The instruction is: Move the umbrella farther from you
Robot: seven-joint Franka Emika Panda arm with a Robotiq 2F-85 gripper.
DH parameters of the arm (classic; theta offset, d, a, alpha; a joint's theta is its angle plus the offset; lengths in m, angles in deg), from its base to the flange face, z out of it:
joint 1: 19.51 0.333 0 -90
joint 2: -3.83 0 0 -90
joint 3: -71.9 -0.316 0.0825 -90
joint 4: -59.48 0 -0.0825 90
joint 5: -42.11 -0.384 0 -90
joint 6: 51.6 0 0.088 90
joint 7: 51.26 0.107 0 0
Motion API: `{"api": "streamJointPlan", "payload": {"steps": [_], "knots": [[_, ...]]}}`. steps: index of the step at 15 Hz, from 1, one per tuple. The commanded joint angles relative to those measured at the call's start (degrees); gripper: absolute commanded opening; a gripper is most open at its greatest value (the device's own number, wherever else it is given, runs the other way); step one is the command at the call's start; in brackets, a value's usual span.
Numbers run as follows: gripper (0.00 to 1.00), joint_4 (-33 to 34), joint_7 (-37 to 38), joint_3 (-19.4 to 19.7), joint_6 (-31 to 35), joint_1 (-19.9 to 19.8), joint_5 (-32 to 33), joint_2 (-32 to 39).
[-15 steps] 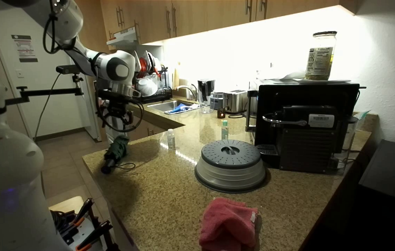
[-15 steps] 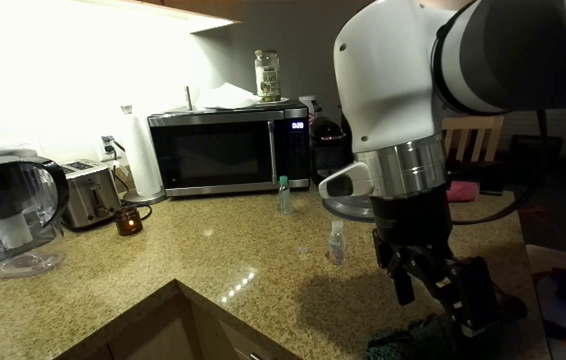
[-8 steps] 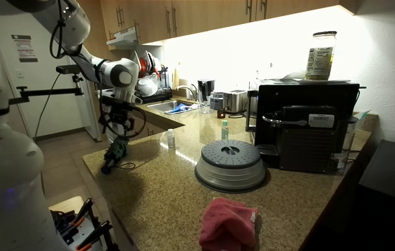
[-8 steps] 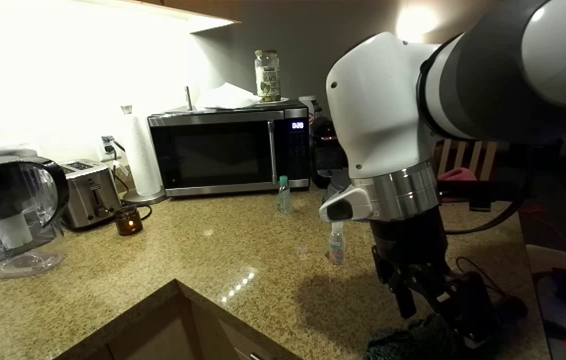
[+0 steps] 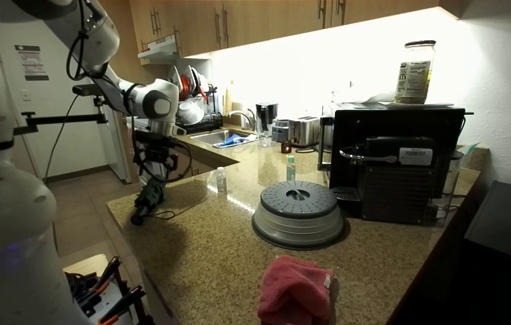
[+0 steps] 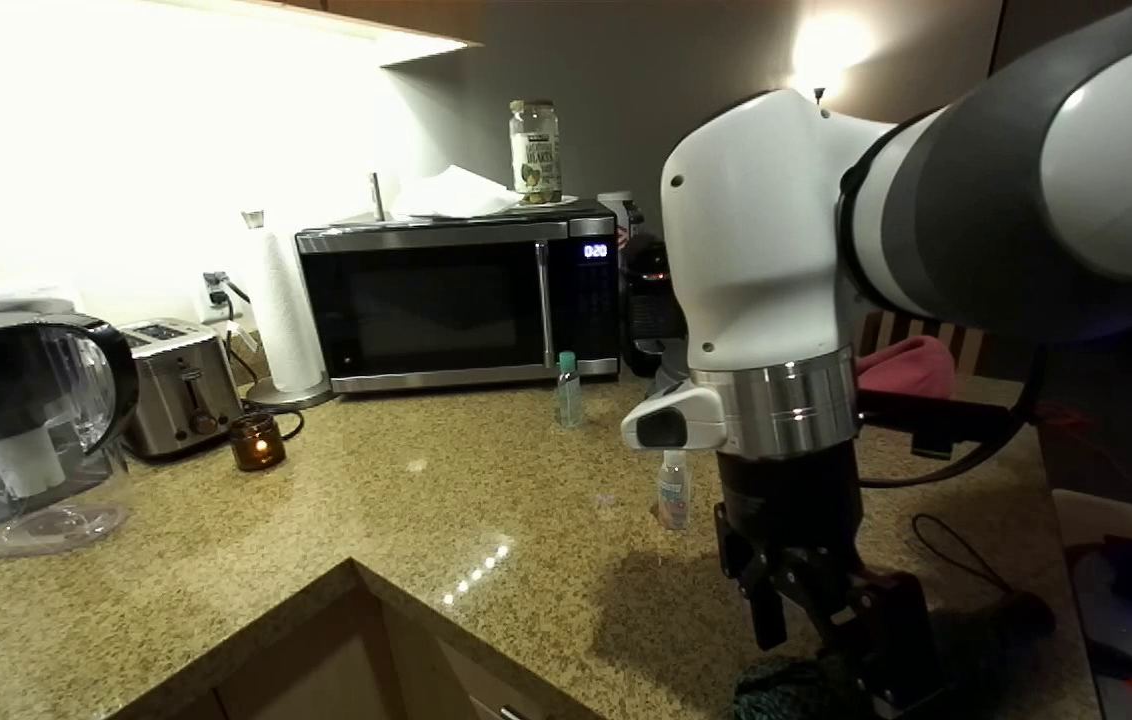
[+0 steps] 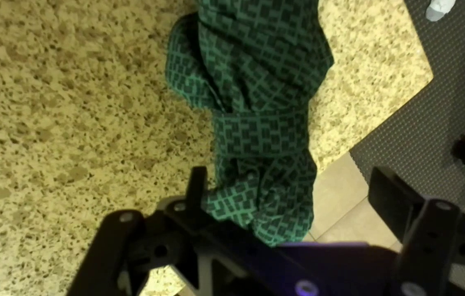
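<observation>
The umbrella is a folded dark green-teal bundle with a black handle and a cord loop. It lies near the counter's corner in both exterior views (image 5: 150, 193) (image 6: 784, 686). In the wrist view the patterned umbrella (image 7: 262, 133) runs from the top down between the fingers, closer to the left finger, with free space before the right finger. My gripper (image 7: 293, 185) is open and points down over the umbrella; it also shows in both exterior views (image 5: 158, 172) (image 6: 834, 668). I cannot tell whether a finger touches the umbrella. Part of the umbrella is hidden behind the gripper in an exterior view.
A small clear bottle (image 5: 221, 181) stands close to the umbrella. A green-capped bottle (image 5: 290, 169), a grey domed lid (image 5: 298, 223) and a pink cloth (image 5: 296, 289) are farther along the counter. The counter's edge (image 7: 374, 127) drops to the floor beside the umbrella.
My gripper has come down toward the umbrella, then shifted a little sideways, leftward in one exterior view and rightward in another. The umbrella has not visibly moved. The fingers stay open.
</observation>
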Motion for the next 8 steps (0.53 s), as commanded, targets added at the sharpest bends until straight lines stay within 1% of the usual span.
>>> {"api": "streamJointPlan", "payload": {"steps": [1,3,6,8], "knots": [[1.00,-2.08,-0.28,-0.67,5.39,-0.21,1.12,-1.30],[1.00,-2.48,-0.71,-0.88,6.49,-0.24,0.70,-1.40],[1.00,-3.16,-1.35,-1.20,6.23,-0.34,-0.28,-2.19],[1.00,-4.83,-1.25,-1.22,6.41,-0.42,-0.50,-3.55]]}}
